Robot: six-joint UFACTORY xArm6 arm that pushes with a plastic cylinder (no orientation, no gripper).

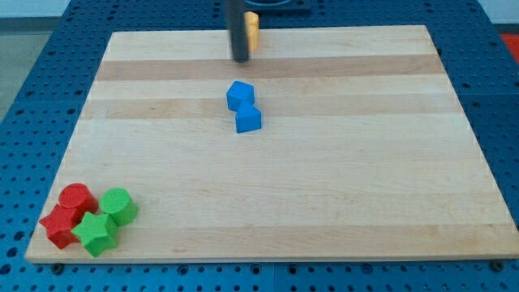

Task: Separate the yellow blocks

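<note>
A yellow block (253, 29) sits at the view's top edge of the wooden board (324, 186), mostly hidden behind my dark rod; I cannot tell whether it is one block or two stacked close. My tip (241, 59) rests on the board just below and left of the yellow block, close to it or touching it. Two blue blocks (240, 95) (248, 119) lie touching each other a little below my tip, near the board's upper middle.
At the board's bottom left corner sit a red cylinder (76, 198), a red star-shaped block (58, 226), a green cylinder-like block (118, 205) and a green star-shaped block (95, 234), all bunched together. Blue perforated table (32, 97) surrounds the board.
</note>
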